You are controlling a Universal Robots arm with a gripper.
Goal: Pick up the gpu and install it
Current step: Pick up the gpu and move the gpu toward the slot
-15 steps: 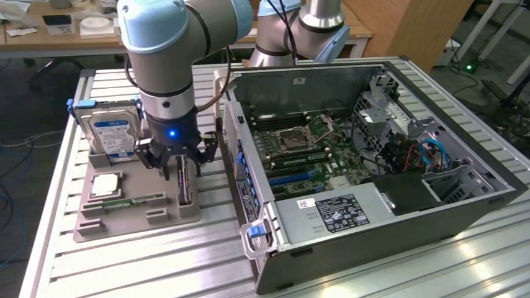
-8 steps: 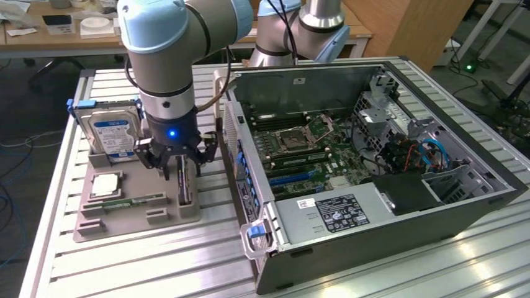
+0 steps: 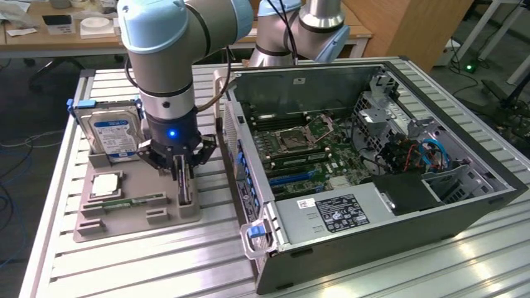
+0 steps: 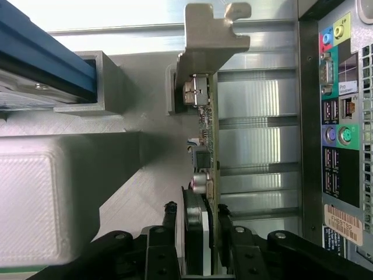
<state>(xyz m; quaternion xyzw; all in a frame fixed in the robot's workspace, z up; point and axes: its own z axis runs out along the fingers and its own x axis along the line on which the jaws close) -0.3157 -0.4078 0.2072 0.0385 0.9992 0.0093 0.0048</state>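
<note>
GPU [image 3: 185, 189] stands on edge in gray tray [image 3: 124, 220], at exterior view's left of PC case [image 3: 373, 211], bracket end far. Gripper [image 3: 180, 164] straddles it; clamped or not, can't tell.

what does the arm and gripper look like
The arm is silvery grey tubing with pale blue joint caps. The gripper is black, with a small glowing blue light above it and round bolt heads along its linkages.
</note>
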